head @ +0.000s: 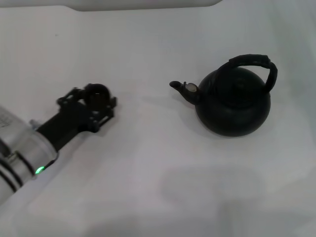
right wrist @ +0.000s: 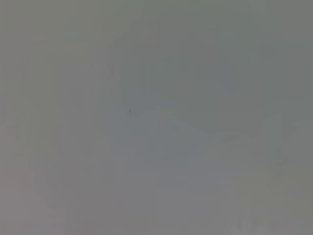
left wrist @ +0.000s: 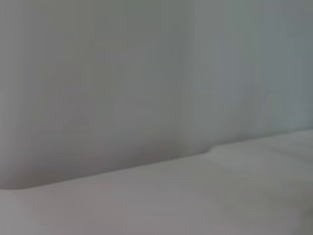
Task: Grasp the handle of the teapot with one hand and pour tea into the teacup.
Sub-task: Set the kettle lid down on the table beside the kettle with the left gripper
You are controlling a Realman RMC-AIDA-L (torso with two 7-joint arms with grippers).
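Observation:
The black teapot [head: 233, 106] stands upright on the right of the white table, its spout [head: 183, 89] pointing left and its arched handle [head: 253, 61] over the top. The small dark teacup [head: 96, 95] stands far to the left of the spout. My left gripper [head: 94, 101] reaches in from the lower left and sits around the teacup at its tip. It grips the cup. My right gripper is out of view. The wrist views show neither the teapot nor the teacup.
The white tabletop [head: 158, 163] spreads between cup and teapot and toward the front. A pale raised edge [head: 143, 5] runs along the back. In the left wrist view a table edge [left wrist: 146, 164] meets a plain grey wall.

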